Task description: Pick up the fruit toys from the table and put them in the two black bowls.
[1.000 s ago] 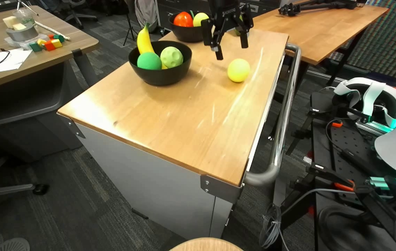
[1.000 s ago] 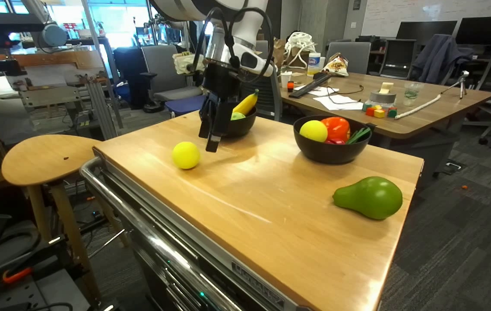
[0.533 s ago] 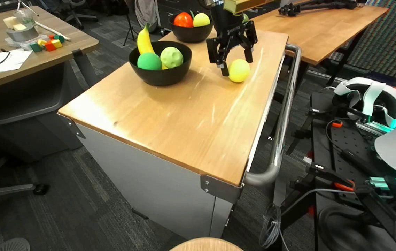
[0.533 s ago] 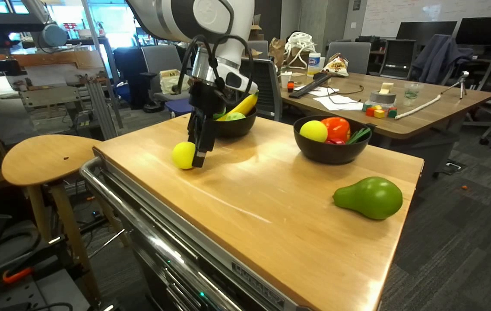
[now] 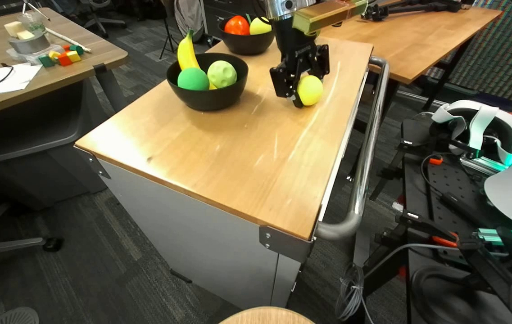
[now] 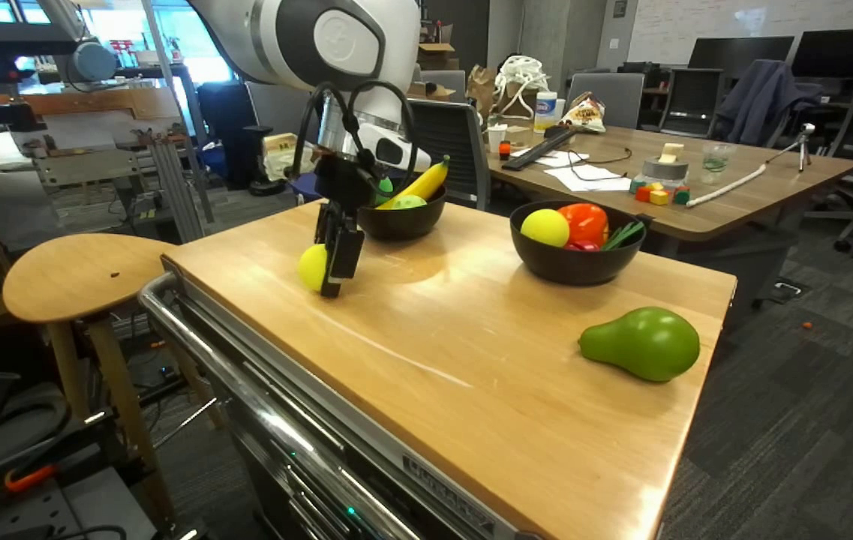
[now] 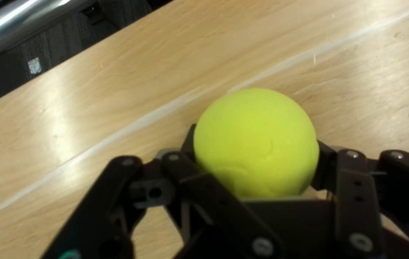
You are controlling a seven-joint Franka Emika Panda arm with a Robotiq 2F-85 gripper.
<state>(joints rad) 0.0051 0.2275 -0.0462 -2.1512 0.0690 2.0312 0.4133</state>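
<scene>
Now the pincer [image 7: 254, 156] lower, snug around the yellow ball [image 5: 311, 90].

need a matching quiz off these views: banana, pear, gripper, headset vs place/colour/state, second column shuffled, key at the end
Column 1
1. banana
2. pear
3. gripper
4. headset

Column 2
A. directly on the tabletop
B. white
C. in a black bowl
D. closed on a yellow ball

Pairs: 1-C; 2-A; 3-D; 4-B
</scene>
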